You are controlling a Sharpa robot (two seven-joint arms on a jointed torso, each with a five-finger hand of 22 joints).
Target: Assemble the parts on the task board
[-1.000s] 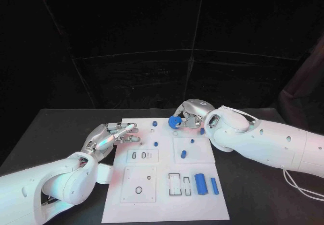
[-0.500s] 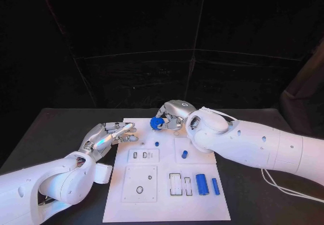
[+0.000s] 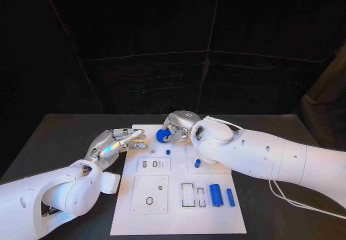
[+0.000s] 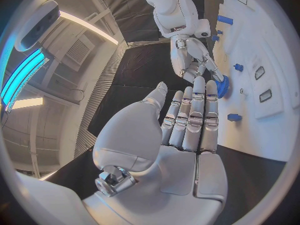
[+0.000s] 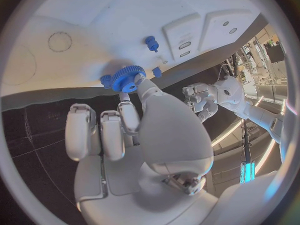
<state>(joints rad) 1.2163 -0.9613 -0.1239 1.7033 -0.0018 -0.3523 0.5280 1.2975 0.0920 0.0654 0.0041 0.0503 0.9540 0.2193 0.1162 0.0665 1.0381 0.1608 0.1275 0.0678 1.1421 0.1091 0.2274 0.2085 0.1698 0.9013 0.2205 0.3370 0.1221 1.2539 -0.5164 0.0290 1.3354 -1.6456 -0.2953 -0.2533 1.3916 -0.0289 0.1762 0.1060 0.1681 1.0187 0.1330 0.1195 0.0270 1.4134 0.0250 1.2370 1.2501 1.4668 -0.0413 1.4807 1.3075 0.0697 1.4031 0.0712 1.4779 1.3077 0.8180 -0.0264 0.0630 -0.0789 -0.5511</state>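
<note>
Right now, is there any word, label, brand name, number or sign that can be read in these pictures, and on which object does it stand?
None can be read. The task board carries only outlines, slots and a drawn circle, no letters or numbers. The blue gear in the right hand, the left hand and both arms bear no legible marking.

The right arm (image 3: 252,155) hid part of the task board (image 3: 173,210) — the small parts' (image 3: 167,152) shapes were unreadable.

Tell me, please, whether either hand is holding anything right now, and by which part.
The right hand holds a blue gear, pinched at its toothed rim between fingertips over the task board. The left hand holds nothing.
</note>
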